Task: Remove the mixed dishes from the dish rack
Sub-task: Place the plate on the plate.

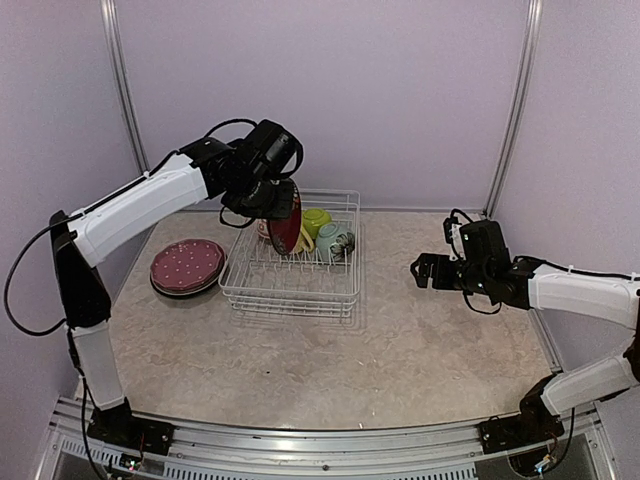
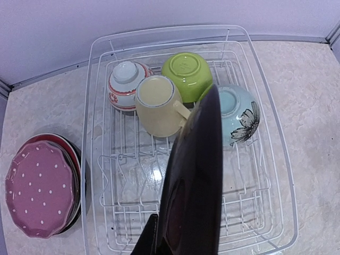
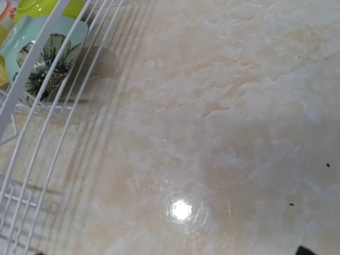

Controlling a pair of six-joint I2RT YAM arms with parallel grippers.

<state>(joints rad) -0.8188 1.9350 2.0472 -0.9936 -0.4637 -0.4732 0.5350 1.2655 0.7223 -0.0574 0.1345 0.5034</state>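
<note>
Gripping the dark red plate (image 1: 285, 220) with the left jaws, narrowed onto its rim. Holding it on edge over the middle of the dish rack (image 1: 288, 305), with its dark face filling the lower centre of the left wrist view; not showing whether its lower edge is clear of the wires.

Sitting in the far end of the rack, beyond the held plate: a pale yellow mug (image 2: 159, 109) with its handle pointing toward the plate, a lime green bowl (image 2: 187, 74) turned bottom-up just behind it, a white bowl with red pattern (image 2: 125, 85) to the left, also bottom-up, and a pale green bowl (image 2: 236, 114) with a black flower to the right, partly hidden behind the plate's edge.

Lying on the tabletop (image 1: 420, 340) just left of the rack: a pink dotted plate (image 1: 187, 262), topping a short stack with a darker rim showing beneath.

Hovering with the right jaws spread wide and holding nothing, low over bare tabletop, apart from the rack's right side.
</note>
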